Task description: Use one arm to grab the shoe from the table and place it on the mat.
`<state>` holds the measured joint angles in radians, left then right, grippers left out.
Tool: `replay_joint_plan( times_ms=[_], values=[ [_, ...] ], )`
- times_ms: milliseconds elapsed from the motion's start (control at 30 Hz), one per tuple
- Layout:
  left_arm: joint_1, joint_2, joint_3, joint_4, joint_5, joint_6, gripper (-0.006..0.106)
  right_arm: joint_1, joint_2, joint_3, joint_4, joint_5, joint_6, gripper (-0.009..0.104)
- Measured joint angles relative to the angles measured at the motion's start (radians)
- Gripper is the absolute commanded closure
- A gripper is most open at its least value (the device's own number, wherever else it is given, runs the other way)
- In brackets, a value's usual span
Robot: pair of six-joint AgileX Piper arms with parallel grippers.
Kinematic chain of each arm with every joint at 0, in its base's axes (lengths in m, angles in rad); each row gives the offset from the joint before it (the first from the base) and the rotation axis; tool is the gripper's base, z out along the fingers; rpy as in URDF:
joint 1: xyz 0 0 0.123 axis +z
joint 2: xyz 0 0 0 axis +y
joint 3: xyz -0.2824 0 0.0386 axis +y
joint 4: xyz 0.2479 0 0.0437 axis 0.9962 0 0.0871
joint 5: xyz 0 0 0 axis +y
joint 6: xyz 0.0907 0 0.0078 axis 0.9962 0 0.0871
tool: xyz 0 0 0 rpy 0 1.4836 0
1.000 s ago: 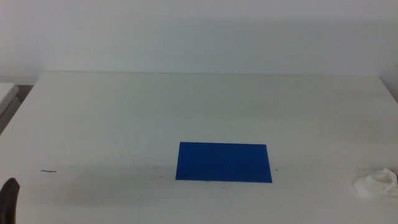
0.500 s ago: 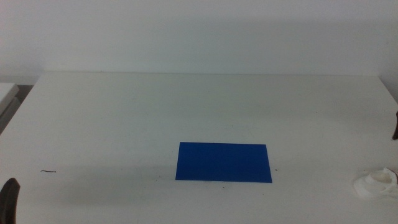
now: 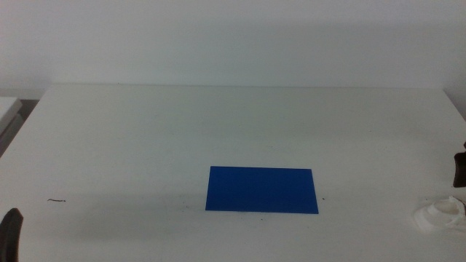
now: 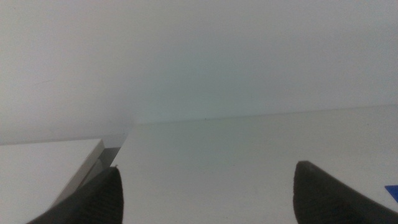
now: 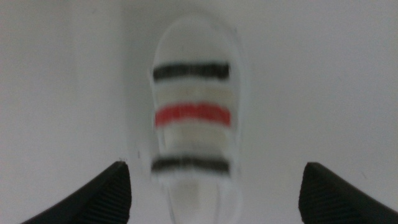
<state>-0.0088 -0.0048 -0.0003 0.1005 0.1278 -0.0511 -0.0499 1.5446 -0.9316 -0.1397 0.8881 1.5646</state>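
The blue mat point(image 3: 262, 191) lies flat on the white table point(image 3: 218, 124), near the middle front. The white shoe point(image 3: 440, 215) sits at the table's front right, partly cut off by the picture edge. In the right wrist view the shoe point(image 5: 193, 121) shows two dark straps and one red strap, blurred, straight below the camera. My right gripper point(image 5: 214, 180) is open above the shoe, with a jaw on each side of it; only its tip shows in the middle view point(image 3: 460, 169). My left gripper point(image 4: 205, 196) is open and empty, waiting at the front left point(image 3: 10, 231).
A small dark mark point(image 3: 57, 200) lies on the table at the front left. A second white surface point(image 3: 7, 108) stands beyond the table's left edge. A corner of the mat point(image 4: 392, 190) shows in the left wrist view.
The right gripper has come into the middle view at the right edge and moved down toward the shoe. The left gripper, the shoe and the mat have not moved.
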Motion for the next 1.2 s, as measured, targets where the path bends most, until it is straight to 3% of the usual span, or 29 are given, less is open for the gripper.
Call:
replay_joint_plan(
  times_ms=[333, 800, 900, 1033, 1200],
  values=[
    [0.0, 0.0, 0.0, 0.0, 0.0, 0.0, 0.007, -0.02, 0.147, 0.008, -0.016, -0.147, -0.032, 0.003],
    [0.0, 0.0, 0.0, 0.0, 0.0, 0.0, 0.007, -0.02, 0.2, 0.008, -0.013, -0.158, -0.065, 0.005],
    [0.0, 0.0, 0.0, 0.0, 0.0, 0.0, 0.007, -0.02, 0.2, 0.008, 0.0, -0.156, -0.049, 0.025],
    [0.0, 0.0, 0.0, 0.0, 0.0, 0.0, 0.007, -0.02, 0.2, 0.008, 0.015, -0.154, -0.029, 0.098],
    [0.0, 0.0, 0.0, 0.0, 0.0, 0.0, 0.007, -0.008, 0.198, -0.001, 0.119, -0.121, -0.017, 0.097]
  ],
)
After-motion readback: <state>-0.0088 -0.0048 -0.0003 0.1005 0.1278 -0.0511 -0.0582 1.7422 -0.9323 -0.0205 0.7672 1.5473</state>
